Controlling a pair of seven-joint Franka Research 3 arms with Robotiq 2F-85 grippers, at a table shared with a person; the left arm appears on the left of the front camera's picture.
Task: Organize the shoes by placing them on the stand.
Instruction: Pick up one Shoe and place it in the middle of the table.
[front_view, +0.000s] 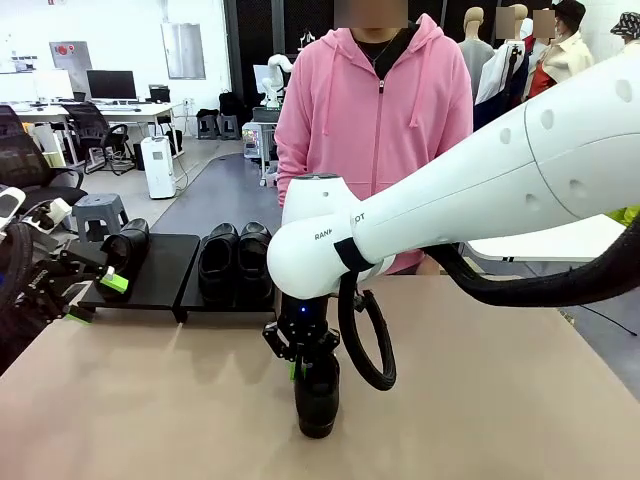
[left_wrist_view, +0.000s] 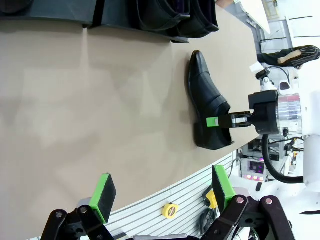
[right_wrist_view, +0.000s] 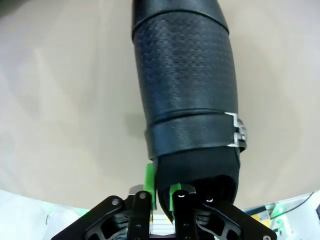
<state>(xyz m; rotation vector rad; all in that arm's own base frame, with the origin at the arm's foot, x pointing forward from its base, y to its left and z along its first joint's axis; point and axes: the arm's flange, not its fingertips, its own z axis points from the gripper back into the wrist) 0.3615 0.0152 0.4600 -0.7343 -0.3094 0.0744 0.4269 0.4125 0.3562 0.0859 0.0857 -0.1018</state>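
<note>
A black glossy shoe (front_view: 317, 395) stands sole-down on the tan table near the front edge, its toe toward the stand (front_view: 165, 270). My right gripper (front_view: 300, 365) reaches down at its heel. In the right wrist view the right gripper (right_wrist_view: 161, 187) is shut on the shoe (right_wrist_view: 185, 85), green pads on either side of the collar wall. The left wrist view shows the same shoe (left_wrist_view: 207, 107) and my right gripper (left_wrist_view: 220, 120). One shoe (front_view: 128, 243) rests on the stand's left panel, and two shoes (front_view: 235, 260) on the right panel. My left gripper (front_view: 97, 298) is open at the table's left, near the stand; its jaws are wide in its own view (left_wrist_view: 164, 187).
A person in a pink hoodie (front_view: 375, 110) stands at the far side of the table, behind the stand. My right arm (front_view: 480, 190) crosses the middle from the right, with a black cable loop (front_view: 372, 345) hanging beside the shoe. Bare tabletop (front_view: 500, 400) lies to the right.
</note>
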